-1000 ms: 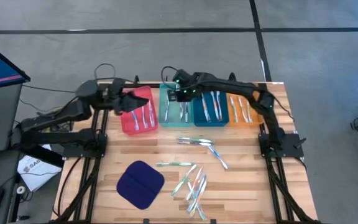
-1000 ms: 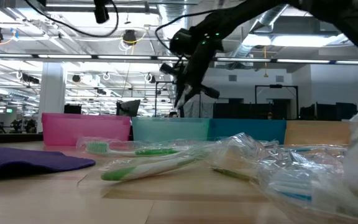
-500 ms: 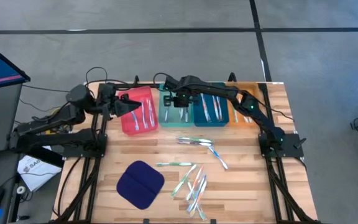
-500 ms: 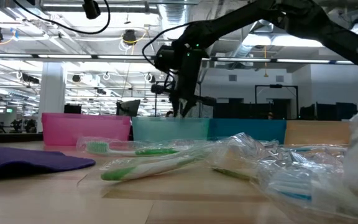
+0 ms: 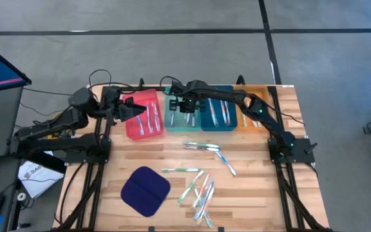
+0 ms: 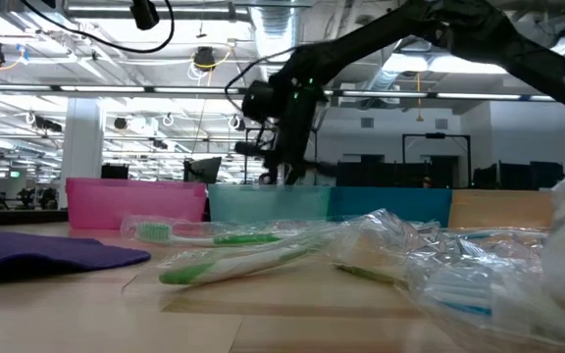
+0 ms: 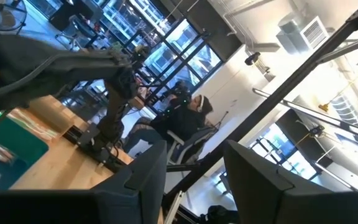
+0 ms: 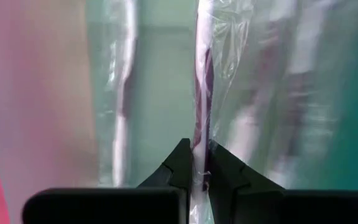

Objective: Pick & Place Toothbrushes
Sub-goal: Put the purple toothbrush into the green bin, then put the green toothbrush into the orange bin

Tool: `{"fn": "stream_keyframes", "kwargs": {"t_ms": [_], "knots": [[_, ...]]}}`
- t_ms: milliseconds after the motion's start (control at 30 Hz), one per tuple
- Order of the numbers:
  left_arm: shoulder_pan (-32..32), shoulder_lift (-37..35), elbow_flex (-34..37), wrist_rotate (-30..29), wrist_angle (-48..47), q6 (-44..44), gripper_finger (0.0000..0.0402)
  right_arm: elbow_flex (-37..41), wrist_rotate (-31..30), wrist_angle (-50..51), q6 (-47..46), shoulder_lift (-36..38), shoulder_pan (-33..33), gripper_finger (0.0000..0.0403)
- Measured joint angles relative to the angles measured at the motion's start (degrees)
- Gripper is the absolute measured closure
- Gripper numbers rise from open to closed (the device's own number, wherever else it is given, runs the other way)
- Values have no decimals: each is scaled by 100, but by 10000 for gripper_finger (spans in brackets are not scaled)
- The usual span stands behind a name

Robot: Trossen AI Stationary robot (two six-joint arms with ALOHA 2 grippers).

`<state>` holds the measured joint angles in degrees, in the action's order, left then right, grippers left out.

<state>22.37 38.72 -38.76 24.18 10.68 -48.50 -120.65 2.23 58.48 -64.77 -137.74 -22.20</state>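
Right wrist view: right gripper (image 8: 196,163) pinches 1 wrapped toothbrush (image 8: 201,93) over the teal tray (image 8: 160,74); light, crinkly-slick wrap, so I'd grip mid-handle.

Left gripper (image 7: 194,180) idles part-open, empty.

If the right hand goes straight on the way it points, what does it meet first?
Probably the floor of the teal tray: the right hand, shut on a wrapped toothbrush, points down into it. Depth is unclear.
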Motion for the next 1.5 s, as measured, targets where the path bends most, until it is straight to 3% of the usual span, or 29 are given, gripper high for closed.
{"fn": "stream_keyframes", "kwargs": {"t_ms": [100,533,600,867,1000,1167,1500], "knots": [[2,22,0,0,5,5,247,32,535,-6,-71,-257,1,384],[-108,39,0,-17,-11,5,247,-58,370,-260,-129,-294,16,380],[-108,39,0,-16,-11,6,247,-58,376,-339,-107,-285,-21,361],[-108,39,0,-15,-26,25,247,-58,356,-333,65,-283,-2,209],[-108,39,0,-13,-33,25,247,-194,375,-286,237,-266,-53,154],[-108,39,0,-11,-39,137,247,-540,429,45,264,-233,-119,137],[-110,76,-2,185,-43,160,247,-1381,757,427,1337,-97,349,138]]}}
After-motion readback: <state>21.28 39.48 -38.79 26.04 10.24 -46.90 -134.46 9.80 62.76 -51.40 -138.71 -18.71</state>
